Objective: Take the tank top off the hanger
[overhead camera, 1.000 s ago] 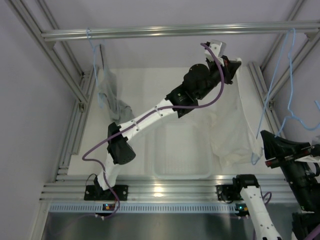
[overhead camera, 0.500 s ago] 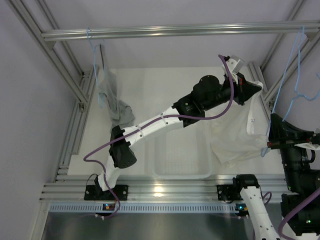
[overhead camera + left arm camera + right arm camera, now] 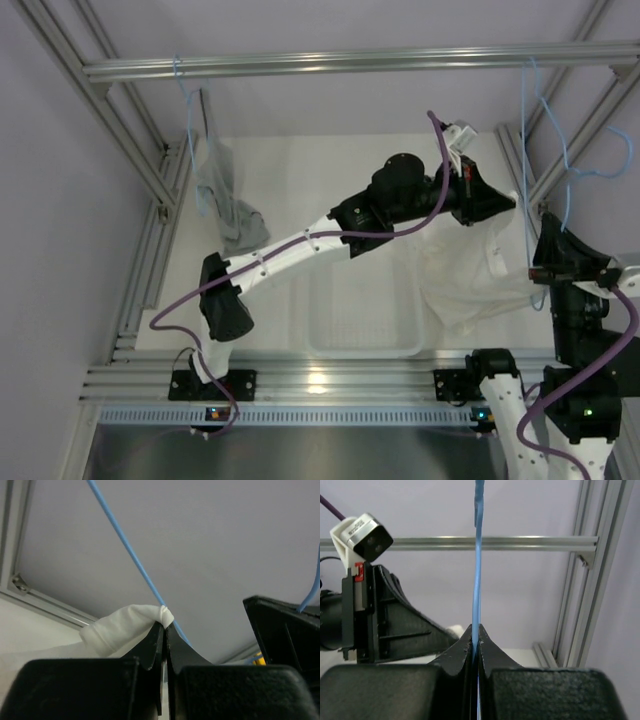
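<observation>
Since a second ago, your hanger [image 3: 525,130] has swung left, toward 12 o'clock; the tank top [image 3: 470,285] droops at 3 o'clock.

Left wrist: your left pincer [image 3: 165,626] is pinched tight on its strap [image 3: 150,617], right by the hanger.

Right wrist: your right pincer [image 3: 475,630] is squeezed tight on the hanger.

That strap looks nearly off.

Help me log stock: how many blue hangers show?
2: the left hanger hangs on the rail, carrying the grey garment; the right hanger is pinched in the right gripper. None seems hidden.
</observation>
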`<act>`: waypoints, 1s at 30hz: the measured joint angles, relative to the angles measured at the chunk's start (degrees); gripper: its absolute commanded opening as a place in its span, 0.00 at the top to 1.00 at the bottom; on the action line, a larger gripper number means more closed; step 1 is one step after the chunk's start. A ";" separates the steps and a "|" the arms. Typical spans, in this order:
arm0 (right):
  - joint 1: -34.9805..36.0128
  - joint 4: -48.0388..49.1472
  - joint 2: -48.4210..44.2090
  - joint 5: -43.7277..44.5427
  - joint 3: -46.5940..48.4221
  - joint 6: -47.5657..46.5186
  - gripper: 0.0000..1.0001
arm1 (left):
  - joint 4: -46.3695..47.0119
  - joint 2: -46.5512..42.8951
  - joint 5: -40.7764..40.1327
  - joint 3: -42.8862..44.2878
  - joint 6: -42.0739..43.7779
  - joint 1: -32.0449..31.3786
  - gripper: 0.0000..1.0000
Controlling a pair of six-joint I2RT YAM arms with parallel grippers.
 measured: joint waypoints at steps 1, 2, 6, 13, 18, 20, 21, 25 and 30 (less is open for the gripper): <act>0.09 1.40 0.15 0.26 0.00 -0.79 1.00 | -0.20 -0.74 1.20 -0.94 -0.92 0.00 1.00; 0.20 2.69 0.44 0.42 0.07 -1.27 1.00 | -0.33 -1.03 2.78 -1.22 -1.79 0.00 1.00; 0.24 5.95 2.23 0.50 -0.26 -1.66 1.00 | -0.63 -1.07 8.13 -0.74 -3.30 0.00 1.00; 0.24 12.94 2.58 4.15 -7.43 -0.55 1.00 | -1.31 0.24 17.77 4.76 -5.09 0.04 1.00; 0.24 17.81 4.92 7.34 -8.33 -1.09 1.00 | -0.57 2.93 26.62 5.14 -6.51 -0.39 1.00; 0.24 18.97 6.88 9.18 -7.15 -1.79 1.00 | -0.44 3.48 28.37 3.34 -6.54 -0.44 1.00; 0.24 19.69 8.22 9.35 -6.16 -2.29 1.00 | -0.50 3.74 29.05 2.14 -6.49 -0.52 1.00; 0.24 22.77 13.68 11.04 -2.23 -3.72 1.00 | -0.81 6.62 31.26 -0.26 -5.99 -1.27 1.00; 0.24 25.38 17.97 11.45 -0.92 -4.74 1.00 | -1.07 11.04 32.13 -0.20 -4.07 -1.42 1.00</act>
